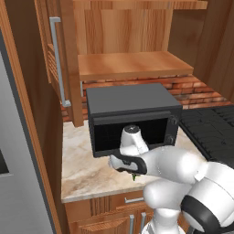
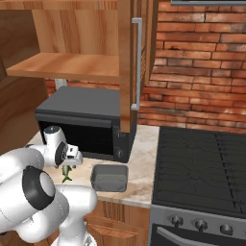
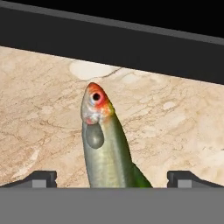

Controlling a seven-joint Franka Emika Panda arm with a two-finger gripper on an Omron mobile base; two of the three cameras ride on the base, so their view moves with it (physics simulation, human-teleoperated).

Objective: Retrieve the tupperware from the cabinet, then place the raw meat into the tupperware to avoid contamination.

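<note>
The slender silvery-green raw fish with a reddish head (image 3: 105, 144) lies on the beige marbled tabletop (image 3: 39, 113) in front of the big black microwave (image 2: 81, 120), at nine o'clock from the small dark grey see-through tub (image 2: 109, 177) already out of the open reddish-brown wall cabinet (image 2: 126, 62). The pincer (image 3: 111, 179) hangs over it spread wide, tips either side of the body and holding nothing. I'd judge it light, limp and slippery, best pinched mid-body; no writing is legible anywhere.
</note>
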